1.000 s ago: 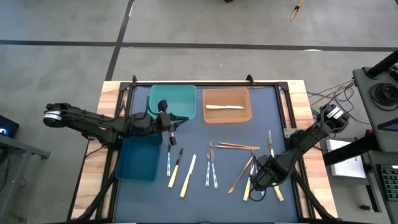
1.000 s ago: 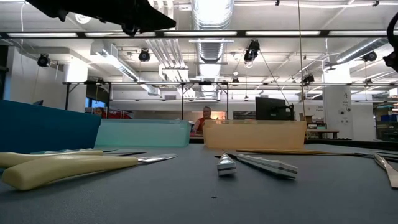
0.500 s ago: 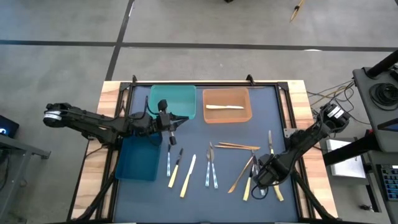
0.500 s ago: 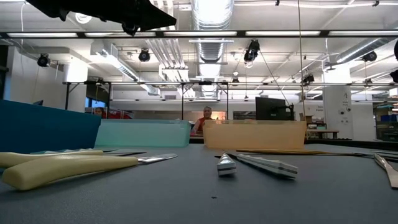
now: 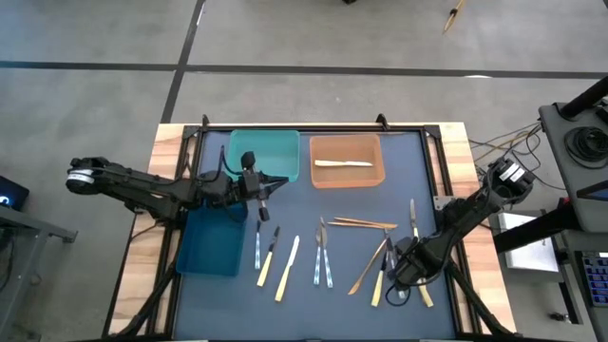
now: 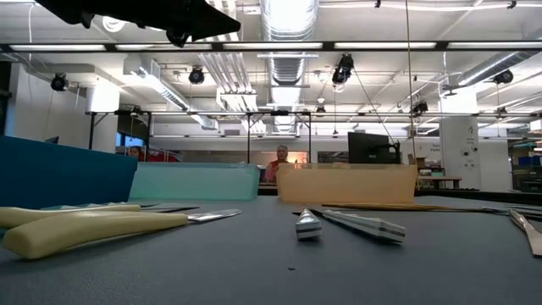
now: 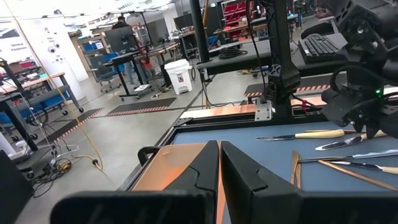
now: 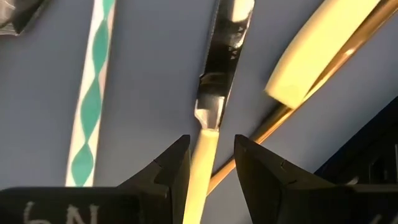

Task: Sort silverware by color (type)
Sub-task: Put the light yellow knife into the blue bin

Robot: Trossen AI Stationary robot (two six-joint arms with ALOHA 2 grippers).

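Under my right gripper (image 8: 211, 163) lies the yellow-handled knife (image 8: 208, 134), its pale handle running between the spread fingers, blade pointing ahead. It sits in the scattered silverware (image 5: 323, 252) on the dark mat (image 5: 342, 304), with a yellow handle (image 8: 320, 50) just beside it. I judge it light, stiff and slick, so I'd pinch the thicker handle, not the thin blade. My left gripper (image 7: 219, 165) is pressed together, empty, waiting by the teal bin.

floor (image 5: 95, 38): grey concrete | ceiling (image 6: 288, 21): ducts, strip lights | desks (image 7: 134, 65)
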